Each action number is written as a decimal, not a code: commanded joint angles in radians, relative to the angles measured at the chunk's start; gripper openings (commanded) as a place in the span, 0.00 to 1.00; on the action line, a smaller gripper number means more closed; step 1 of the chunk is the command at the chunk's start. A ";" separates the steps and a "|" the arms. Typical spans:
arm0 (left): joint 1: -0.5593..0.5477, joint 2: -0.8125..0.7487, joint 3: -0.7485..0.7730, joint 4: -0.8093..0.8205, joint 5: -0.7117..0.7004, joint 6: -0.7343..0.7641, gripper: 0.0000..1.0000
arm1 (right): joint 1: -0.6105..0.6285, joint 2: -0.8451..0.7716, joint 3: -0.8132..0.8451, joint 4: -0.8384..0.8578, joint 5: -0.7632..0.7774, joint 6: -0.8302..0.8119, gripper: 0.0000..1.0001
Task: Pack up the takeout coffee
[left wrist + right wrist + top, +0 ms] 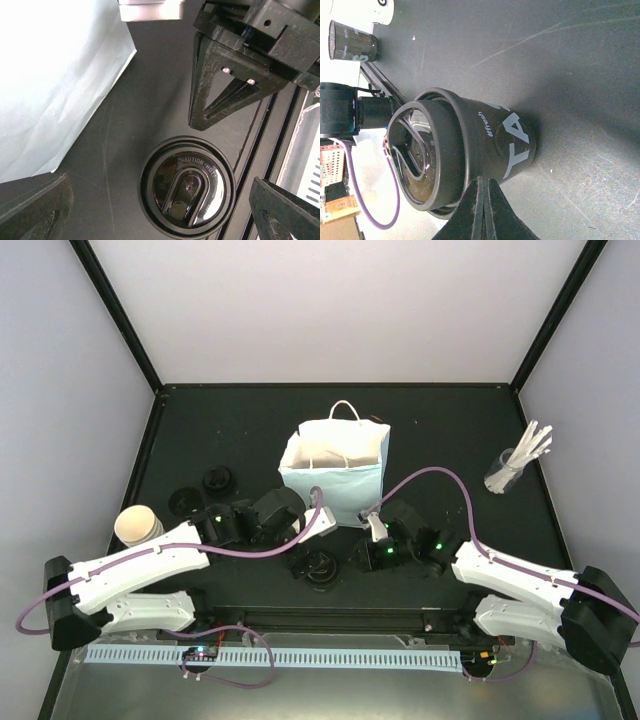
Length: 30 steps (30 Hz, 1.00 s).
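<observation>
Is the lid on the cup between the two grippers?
On. The black lid sits over the rim of the upright cup, as both wrist views show.

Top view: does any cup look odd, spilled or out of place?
No spill shows. The cream cup at the left seems to have no lid, while the dark cup at the front is lidded.

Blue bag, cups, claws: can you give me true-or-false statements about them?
1. The blue bag stands upright, open-topped. True.
2. The left claw is shut. False: it is open wide.
3. The right claw is shut, holding nothing. True.
4. The black cup by the right claw is lidless. False: a black lid is on it.
5. The glass of white sticks is in the bag. False: it stands apart, right of the bag.
</observation>
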 commanded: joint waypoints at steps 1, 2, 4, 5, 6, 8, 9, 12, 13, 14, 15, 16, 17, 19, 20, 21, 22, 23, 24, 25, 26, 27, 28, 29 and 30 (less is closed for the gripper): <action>0.026 0.010 -0.023 0.060 0.083 -0.008 0.99 | -0.005 -0.017 0.023 -0.013 0.002 -0.018 0.01; 0.029 0.011 -0.030 0.067 0.092 -0.008 0.99 | -0.005 -0.018 0.024 -0.015 0.002 -0.020 0.01; 0.033 0.013 -0.042 0.080 0.098 -0.010 0.99 | -0.006 -0.022 0.025 -0.018 0.002 -0.023 0.01; 0.035 0.014 -0.045 0.082 0.099 -0.010 0.99 | -0.005 -0.023 0.025 -0.018 0.003 -0.024 0.01; 0.035 0.016 -0.049 0.084 0.099 -0.010 0.99 | -0.006 -0.023 0.026 -0.020 0.004 -0.025 0.01; 0.037 0.021 -0.051 0.084 0.098 -0.011 0.99 | -0.005 -0.022 0.028 -0.021 0.002 -0.026 0.01; 0.037 0.026 -0.053 0.085 0.100 -0.012 0.99 | -0.005 -0.022 0.028 -0.019 0.001 -0.026 0.01; 0.037 0.036 -0.056 0.085 0.105 -0.014 0.99 | -0.006 -0.019 0.029 -0.017 -0.003 -0.026 0.01; 0.037 0.041 -0.057 0.085 0.109 -0.014 0.99 | -0.006 -0.019 0.029 -0.015 -0.003 -0.026 0.01; 0.037 0.046 -0.058 0.083 0.115 -0.014 0.99 | -0.005 -0.019 0.029 -0.013 -0.004 -0.026 0.01; 0.037 0.052 -0.058 0.083 0.121 -0.013 0.99 | -0.006 -0.019 0.029 -0.013 -0.004 -0.026 0.01; 0.038 0.055 -0.061 0.084 0.128 -0.012 0.99 | -0.005 -0.018 0.028 -0.013 -0.005 -0.027 0.01; 0.037 0.058 -0.063 0.085 0.133 -0.011 0.99 | -0.006 -0.017 0.029 -0.013 -0.006 -0.027 0.01; 0.037 0.067 -0.069 0.086 0.140 -0.006 0.99 | -0.006 -0.016 0.028 -0.013 -0.009 -0.027 0.01; 0.037 0.071 -0.070 0.085 0.145 -0.003 0.99 | -0.006 -0.016 0.029 -0.013 -0.009 -0.027 0.01; 0.037 0.077 -0.067 0.081 0.147 -0.001 0.99 | -0.005 -0.016 0.028 -0.013 -0.009 -0.027 0.01; 0.037 0.084 -0.063 0.075 0.150 0.002 0.99 | -0.005 -0.015 0.028 -0.011 -0.010 -0.028 0.01; 0.037 0.095 -0.058 0.067 0.155 0.005 0.99 | -0.006 -0.014 0.027 -0.008 -0.011 -0.027 0.01; 0.036 0.103 -0.052 0.062 0.158 0.008 0.99 | -0.006 -0.014 0.026 -0.006 -0.012 -0.026 0.01; 0.037 0.111 -0.047 0.057 0.158 0.009 0.99 | -0.007 -0.014 0.025 -0.003 -0.012 -0.025 0.01; 0.037 0.122 -0.040 0.050 0.161 0.013 0.99 | -0.005 -0.014 0.023 -0.002 -0.013 -0.023 0.01; 0.035 0.132 -0.034 0.042 0.165 0.016 0.99 | -0.005 -0.013 0.022 0.000 -0.014 -0.023 0.01; 0.034 0.140 -0.029 0.036 0.164 0.018 0.99 | -0.006 -0.013 0.022 0.001 -0.016 -0.022 0.01; 0.034 0.150 -0.024 0.032 0.163 0.020 0.99 | -0.006 -0.014 0.022 0.001 -0.016 -0.022 0.01; 0.033 0.156 -0.023 0.028 0.162 0.022 0.99 | -0.006 -0.014 0.022 0.001 -0.016 -0.021 0.01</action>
